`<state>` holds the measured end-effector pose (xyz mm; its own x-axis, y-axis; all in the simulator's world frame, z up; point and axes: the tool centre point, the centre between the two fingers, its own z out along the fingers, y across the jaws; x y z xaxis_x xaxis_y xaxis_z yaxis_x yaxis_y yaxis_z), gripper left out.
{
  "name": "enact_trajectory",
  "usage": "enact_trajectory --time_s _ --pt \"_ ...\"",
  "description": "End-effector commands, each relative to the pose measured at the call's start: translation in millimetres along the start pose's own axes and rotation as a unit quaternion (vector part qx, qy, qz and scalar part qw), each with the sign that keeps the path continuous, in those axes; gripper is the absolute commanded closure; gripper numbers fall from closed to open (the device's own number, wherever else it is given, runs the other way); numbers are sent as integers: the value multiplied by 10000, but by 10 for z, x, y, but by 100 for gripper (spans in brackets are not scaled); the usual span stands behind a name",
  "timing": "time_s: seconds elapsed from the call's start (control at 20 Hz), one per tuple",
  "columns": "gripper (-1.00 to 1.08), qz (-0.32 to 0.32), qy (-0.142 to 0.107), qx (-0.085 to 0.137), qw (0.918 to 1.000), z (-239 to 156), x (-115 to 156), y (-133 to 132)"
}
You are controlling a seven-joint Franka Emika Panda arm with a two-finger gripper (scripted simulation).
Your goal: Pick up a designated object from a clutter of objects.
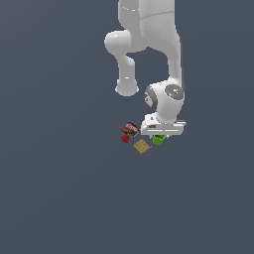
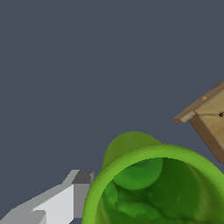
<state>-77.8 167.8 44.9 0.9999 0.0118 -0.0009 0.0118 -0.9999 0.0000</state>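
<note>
The green cup point(image 2: 153, 183) is seen right under the gripper point(image 1: 159, 135), just beside the tan tile point(image 1: 142, 146). One finger point(image 2: 65, 199) sits outside its rim (the jaws' state cannot be told). The cup could be knocked over if the rim is bumped.

Cup point(image 1: 158, 140) under gripper point(image 1: 159, 135); tile point(image 1: 142, 146), ball point(image 1: 125, 139), seemingly packet point(image 1: 131, 129) toward exterior view's left

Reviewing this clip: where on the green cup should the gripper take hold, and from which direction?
Grip the green cup across its rim, coming from above: it stands upright, mouth open, and one finger sits outside the wall. The tan tile lies apart.
</note>
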Motion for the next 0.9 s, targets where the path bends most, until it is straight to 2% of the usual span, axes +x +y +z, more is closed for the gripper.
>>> enact_trajectory --time_s 0.0,0.4,0.85 --pt "108 3 8 2 10000 -45 20 36" --pt "108 2 7 4 10000 -393 143 339" --pt "108 0 4 18 10000 -1109 396 951"
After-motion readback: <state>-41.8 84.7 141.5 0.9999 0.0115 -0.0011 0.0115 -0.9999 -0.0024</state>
